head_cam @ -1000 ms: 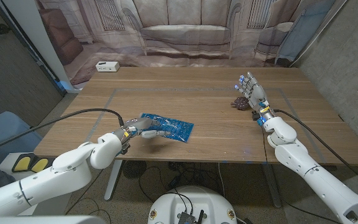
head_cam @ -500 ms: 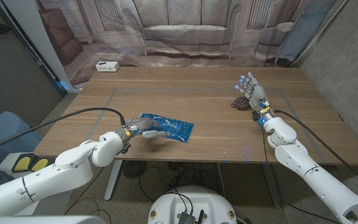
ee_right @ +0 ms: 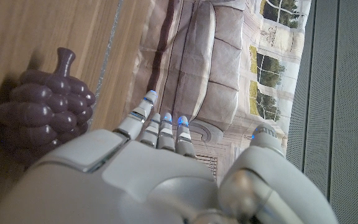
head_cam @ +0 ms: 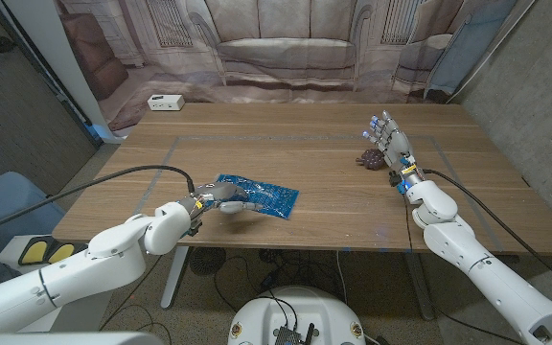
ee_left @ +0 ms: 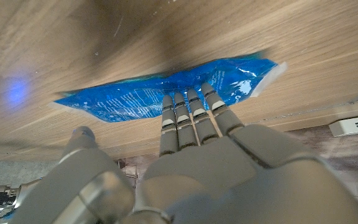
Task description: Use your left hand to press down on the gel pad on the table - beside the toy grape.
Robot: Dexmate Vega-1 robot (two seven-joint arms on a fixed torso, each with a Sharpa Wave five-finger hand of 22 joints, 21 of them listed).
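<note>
Left hand (head_cam: 220, 199) sits at the near-left end of the blue gel pad (head_cam: 262, 195), fingers (ee_left: 191, 112) extended together onto it, pad's long axis running left-right, toy grape (head_cam: 369, 158) well apart far-right.

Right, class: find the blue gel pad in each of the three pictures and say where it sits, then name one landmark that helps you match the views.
Head view: the blue gel pad lies left of centre near the table's front edge, under the left hand's fingertips.
Left wrist view: the gel pad stretches across the middle, just beyond the fingers.
Right wrist view: not in it; the toy grape is there.
Shared landmark: the wooden table.
</note>
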